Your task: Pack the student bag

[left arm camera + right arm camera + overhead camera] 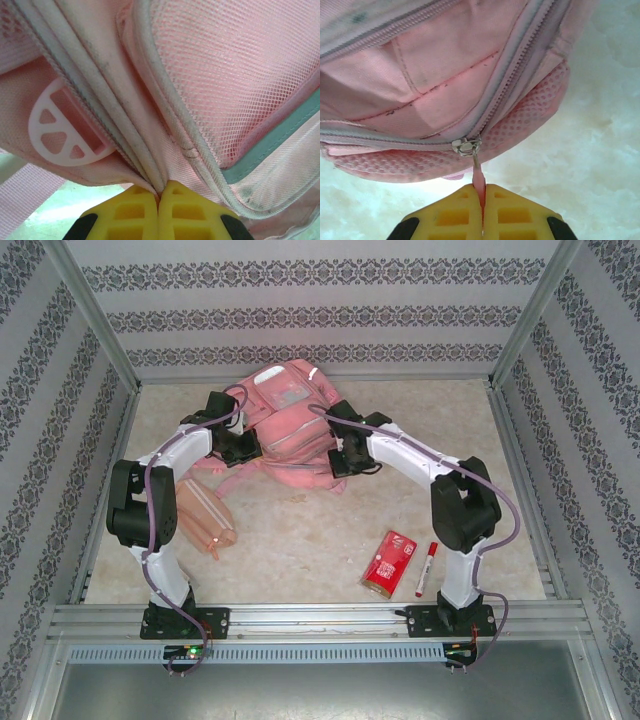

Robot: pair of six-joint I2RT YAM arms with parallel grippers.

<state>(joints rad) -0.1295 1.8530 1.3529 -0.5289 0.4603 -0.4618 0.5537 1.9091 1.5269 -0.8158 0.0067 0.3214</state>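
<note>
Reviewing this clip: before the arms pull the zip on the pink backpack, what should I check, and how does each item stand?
1. Right gripper closed on the thin pink zip pull tab: ok.
2. Left gripper pinching the large soft pink fabric backpack at a zip seam to brace it: ok.
3. Opening wide enough to pack: not ok; the teeth beside the metal slider look closed.
4. Translucent orange pencil case, red box and red marker pen lying apart from both arms: ok.
5. Backpack free to open without snagging its straps: cannot tell.
</note>
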